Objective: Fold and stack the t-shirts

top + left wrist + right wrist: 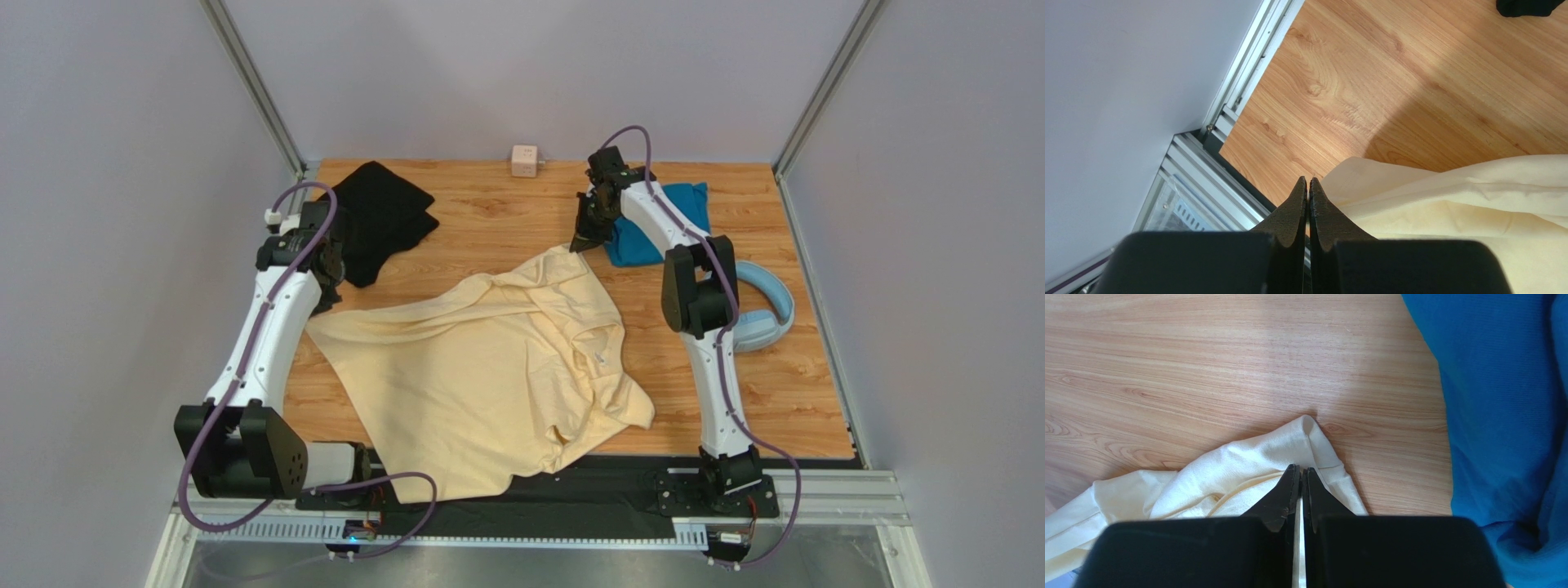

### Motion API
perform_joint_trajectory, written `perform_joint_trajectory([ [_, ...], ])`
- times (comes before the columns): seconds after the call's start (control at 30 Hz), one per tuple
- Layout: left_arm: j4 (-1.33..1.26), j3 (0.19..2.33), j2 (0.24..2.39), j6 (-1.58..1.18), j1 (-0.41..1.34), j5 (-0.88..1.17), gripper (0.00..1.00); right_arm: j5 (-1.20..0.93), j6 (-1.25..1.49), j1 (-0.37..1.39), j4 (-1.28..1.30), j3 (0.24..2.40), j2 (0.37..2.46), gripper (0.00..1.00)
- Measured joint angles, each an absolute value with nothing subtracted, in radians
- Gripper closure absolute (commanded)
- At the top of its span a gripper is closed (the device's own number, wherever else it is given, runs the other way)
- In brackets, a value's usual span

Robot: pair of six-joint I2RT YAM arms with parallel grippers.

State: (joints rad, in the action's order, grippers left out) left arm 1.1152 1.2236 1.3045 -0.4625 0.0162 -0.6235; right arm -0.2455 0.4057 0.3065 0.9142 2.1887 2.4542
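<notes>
Right tool (1300, 470) on cream shirt (1211, 474) corner

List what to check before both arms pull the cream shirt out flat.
1. Right hand grips the cream-yellow shirt corner: ok, cloth shows between its fingers.
2. Left hand grips the shirt's edge: cannot tell; its fingers are shut, with cloth beside them.
3. Shirt lies flat: not ok, it is rumpled and folded over itself.
4. Teal shirt apart from the gripped corner: ok.
5. Black shirt apart from the cream-yellow shirt: ok.
</notes>
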Motion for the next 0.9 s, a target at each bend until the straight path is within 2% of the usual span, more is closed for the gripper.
perform_joint_trajectory([
  [0.3, 1.115, 1.224, 1.315, -0.466, 0.016, -0.594, 1.00, -0.242, 0.415, 0.307, 0.910, 2.149, 2.425, 1.00],
  [0.5, 1.118, 1.242, 1.308, -0.467, 0.016, -0.575, 1.00, -0.221, 0.411, 0.307, 0.919, 2.134, 2.313, 1.00],
  [0.67, 1.146, 1.324, 1.284, -0.466, 0.016, -0.554, 1.00, -0.157, 0.386, 0.304, 0.939, 2.128, 2.156, 1.00],
  [0.9, 1.263, 1.544, 1.234, -0.567, 0.019, -0.493, 1.00, -0.038, 0.357, 0.284, 0.937, 2.040, 1.787, 1.00],
])
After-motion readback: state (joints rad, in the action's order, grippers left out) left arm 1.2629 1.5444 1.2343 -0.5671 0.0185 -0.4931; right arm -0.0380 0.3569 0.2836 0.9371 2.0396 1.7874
